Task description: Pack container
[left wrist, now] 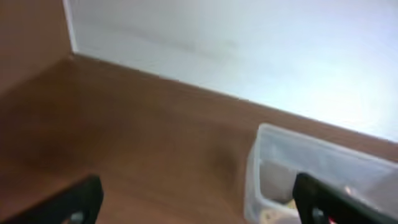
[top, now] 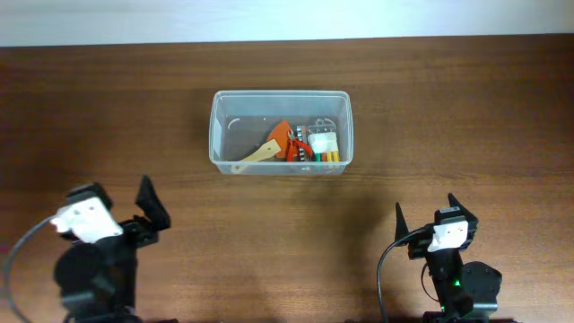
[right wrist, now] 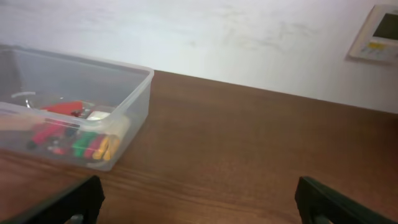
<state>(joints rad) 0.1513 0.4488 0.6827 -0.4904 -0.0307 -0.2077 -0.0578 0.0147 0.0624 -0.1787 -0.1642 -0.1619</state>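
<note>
Clear container [top: 280,92]; left fingers [top: 152,205], right fingers [top: 401,226] spread, both raised

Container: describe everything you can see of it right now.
The container is a clear, colourless rectangular tub, plastic by the look, with rounded corners and a raised rim, and no lid on it. It sits upright and flat on the brown table, near the middle, long side across the overhead view. Its left part holds a pale wooden piece; toward the right lie an orange-red piece and a small packet of coloured pieces. The left tool and right tool are open and clear of it.
</note>
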